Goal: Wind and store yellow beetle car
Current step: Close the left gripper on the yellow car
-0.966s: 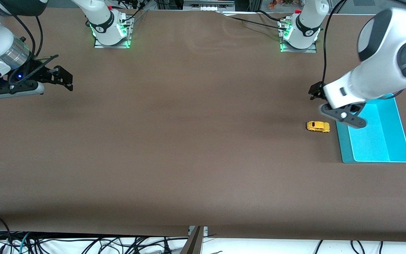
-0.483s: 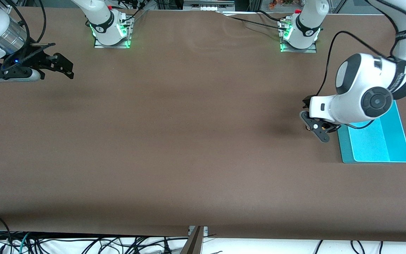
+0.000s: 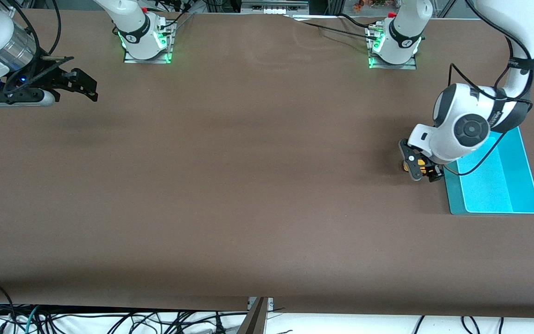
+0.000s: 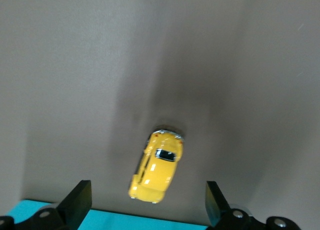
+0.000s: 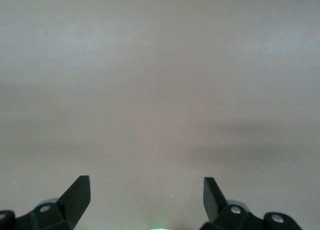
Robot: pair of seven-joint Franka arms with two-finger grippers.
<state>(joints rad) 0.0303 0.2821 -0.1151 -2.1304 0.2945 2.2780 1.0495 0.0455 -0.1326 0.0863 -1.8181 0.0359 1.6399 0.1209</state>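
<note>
The yellow beetle car (image 3: 407, 165) stands on the brown table beside the cyan bin (image 3: 494, 185), at the left arm's end. My left gripper (image 3: 420, 168) is open above the car and hides most of it in the front view. In the left wrist view the car (image 4: 157, 167) lies between the fingertips (image 4: 75, 202) of the left gripper (image 4: 146, 205), with clear gaps on both sides. My right gripper (image 3: 81, 86) waits in the air at the right arm's end, open and empty; in its wrist view the right gripper (image 5: 145, 196) shows only bare table.
The bin's edge (image 4: 100, 222) shows in the left wrist view close to the car. The arm bases (image 3: 146, 41) stand along the table's edge farthest from the front camera. Cables hang below the table's nearest edge.
The left arm has come down from over the bin's edge toward the car, and its open fingers are still above it. The right gripper has shifted slightly toward its base.
</note>
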